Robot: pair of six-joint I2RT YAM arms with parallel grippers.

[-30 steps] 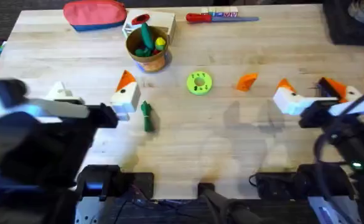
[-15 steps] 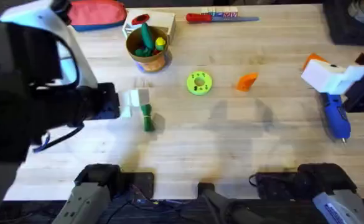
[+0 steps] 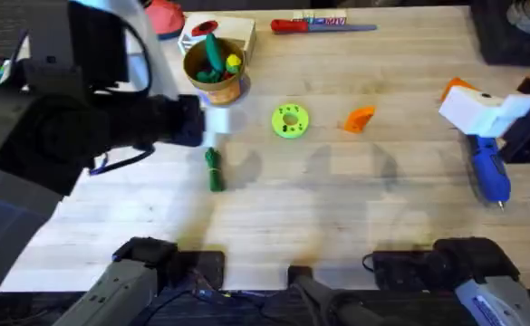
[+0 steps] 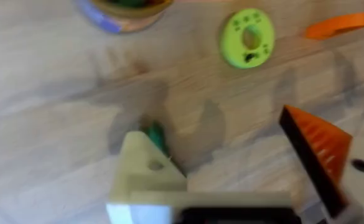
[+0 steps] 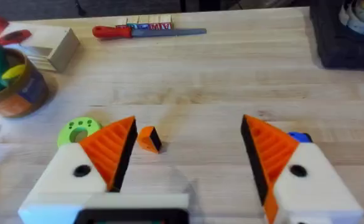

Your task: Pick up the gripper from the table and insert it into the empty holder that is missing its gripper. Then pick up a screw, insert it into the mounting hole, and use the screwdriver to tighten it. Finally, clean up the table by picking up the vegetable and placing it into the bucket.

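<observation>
Near the frame's centre the orange gripper [image 3: 360, 119] lies loose on the table [image 3: 337, 208], while the left pincer [image 4: 244, 168], released and one pad short, hovers over the vegetable [image 3: 213, 168], risking knocking it.

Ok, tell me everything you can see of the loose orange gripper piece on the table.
The orange gripper piece is a small wedge of orange plastic, lying loose on the bare wooden table to the right of the lime-green disc. From the right wrist it shows a dark end face and sits ahead of the open right claw, between the lines of its fingers. From the left wrist it looks long and tapered. Nothing but the table touches it.
</observation>
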